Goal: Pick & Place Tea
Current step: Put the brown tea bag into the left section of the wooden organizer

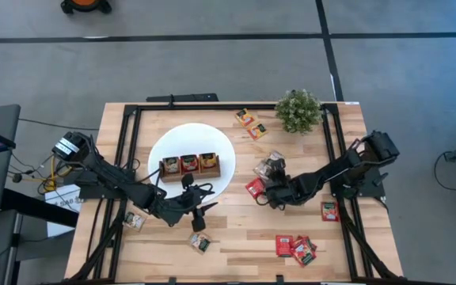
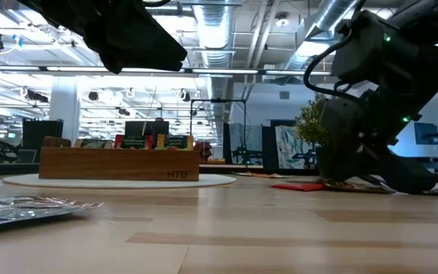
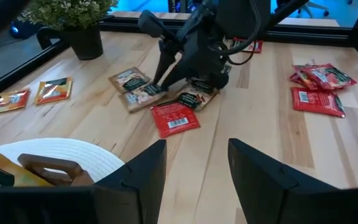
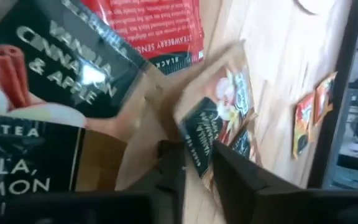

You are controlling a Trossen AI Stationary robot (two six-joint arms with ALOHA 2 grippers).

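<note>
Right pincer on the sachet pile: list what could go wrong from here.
1. The right pincer is pinching one vanilla sachet by its edge; such a thin hold may slip on lifting.
2. That sachet overlaps other sachets, including the red sachet, so a neighbour could be dragged along or knocked aside.
3. The left pincer stands open just off the white disc, close to the wooden tray; the arms might crowd each other during delivery.
</note>
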